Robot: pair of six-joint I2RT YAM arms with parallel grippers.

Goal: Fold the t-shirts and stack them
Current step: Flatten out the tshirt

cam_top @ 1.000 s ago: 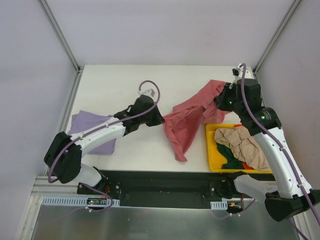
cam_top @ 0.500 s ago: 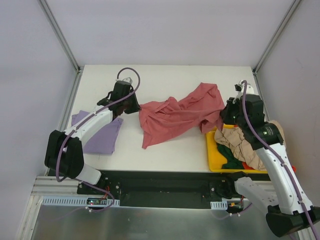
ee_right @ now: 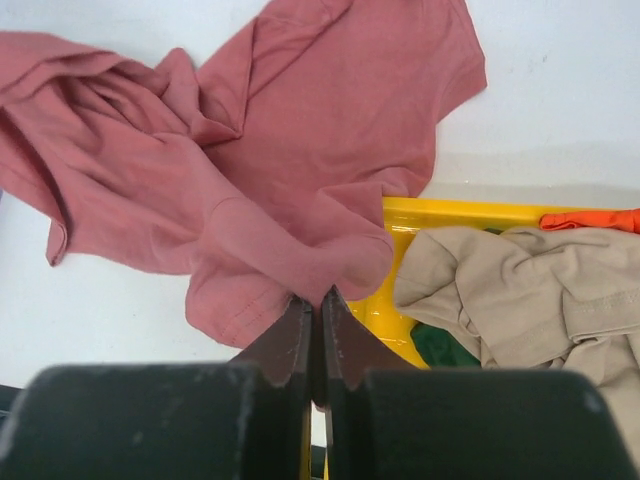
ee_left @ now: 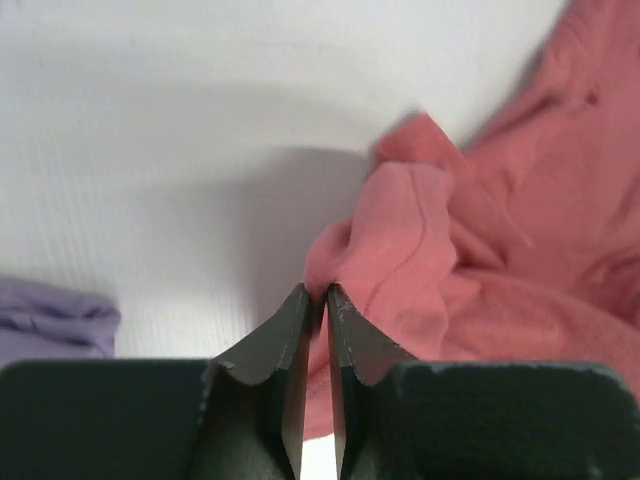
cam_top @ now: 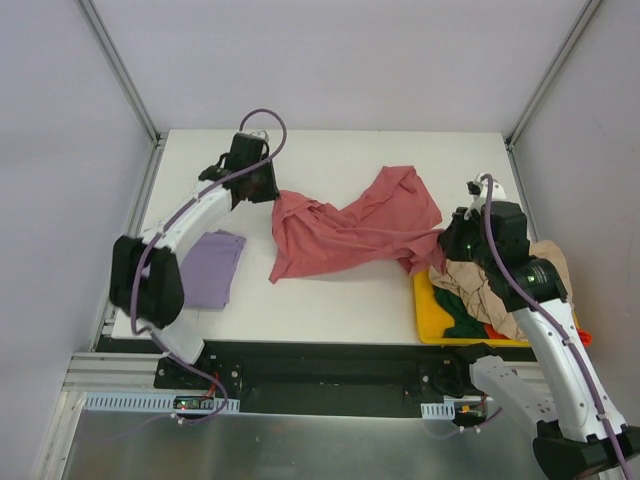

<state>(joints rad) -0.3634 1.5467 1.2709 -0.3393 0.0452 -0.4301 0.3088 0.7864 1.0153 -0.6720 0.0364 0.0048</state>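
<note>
The pink-red t-shirt [cam_top: 350, 230] is stretched, crumpled, across the middle of the table between both grippers. My left gripper [cam_top: 272, 190] is shut on its left end, seen pinched in the left wrist view [ee_left: 316, 292]. My right gripper [cam_top: 440, 250] is shut on a fold of its right end [ee_right: 318, 295], over the bin's left rim. A lavender t-shirt [cam_top: 210, 268] lies folded at the left, its edge in the left wrist view [ee_left: 50, 320]. Beige [cam_top: 500, 290], green [cam_top: 465, 310] and orange-red [ee_right: 590, 220] t-shirts lie in the bin.
The yellow plastic bin [cam_top: 425, 320] stands at the table's right front, its rim in the right wrist view [ee_right: 450, 215]. Metal frame posts rise at the back corners. Bare white tabletop [cam_top: 330, 155] lies behind the shirt.
The left gripper has pulled the shirt's left end further back and left. The right gripper has moved toward the near edge beside the bin. The shirt is now spread wider and lower on the table.
</note>
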